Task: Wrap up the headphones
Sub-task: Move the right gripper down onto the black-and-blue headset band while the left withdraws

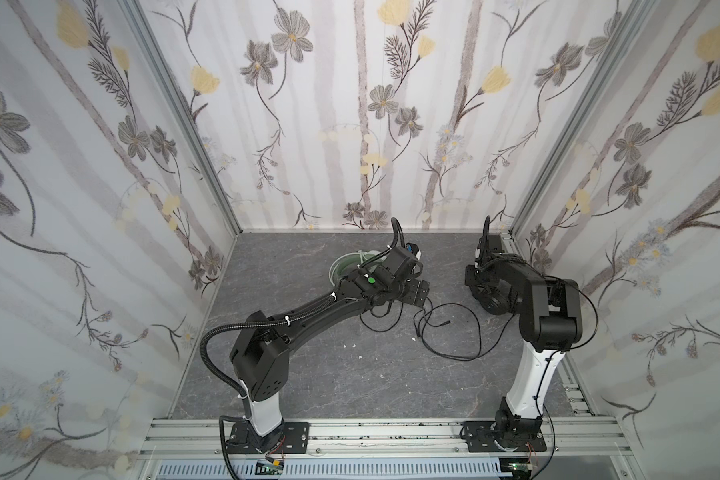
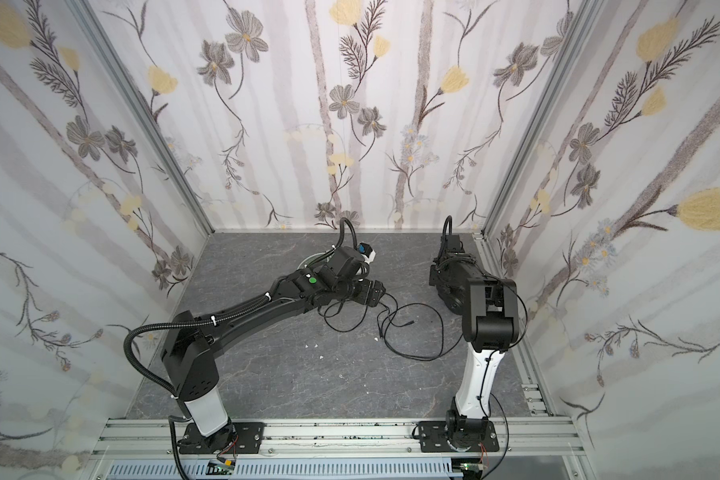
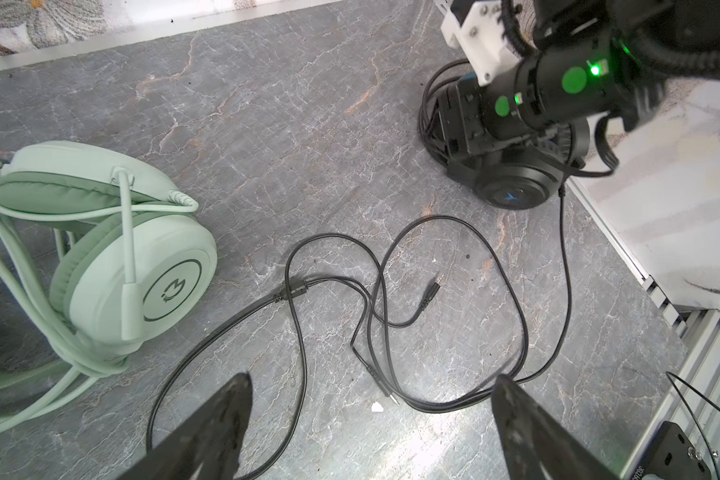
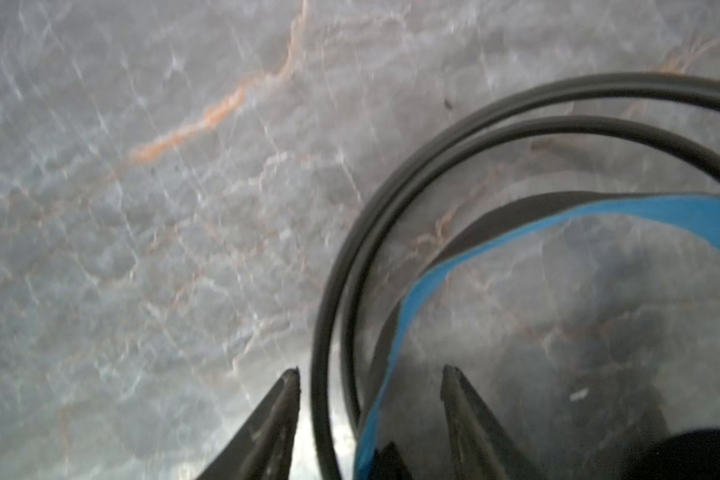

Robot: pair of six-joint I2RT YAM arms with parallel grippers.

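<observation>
The pale mint-green headphones (image 3: 142,266) lie on the grey marble table with their whitish cable wound around them; in both top views only an edge (image 1: 344,266) (image 2: 308,262) shows behind the left arm. My left gripper (image 3: 373,378) (image 1: 418,293) hangs open above the loose black cable (image 3: 516,299) (image 1: 445,332) (image 2: 412,332). The black headphones (image 3: 512,193) (image 1: 493,301) sit at the right. My right gripper (image 4: 371,369) (image 3: 466,137) has its jaws part open around their black and blue headband (image 4: 433,282).
Small white scraps (image 1: 352,345) dot the table (image 1: 308,374). Flowered walls enclose three sides. An aluminium rail (image 1: 391,434) carries both arm bases at the front, and a slotted rail (image 1: 574,390) runs along the right wall.
</observation>
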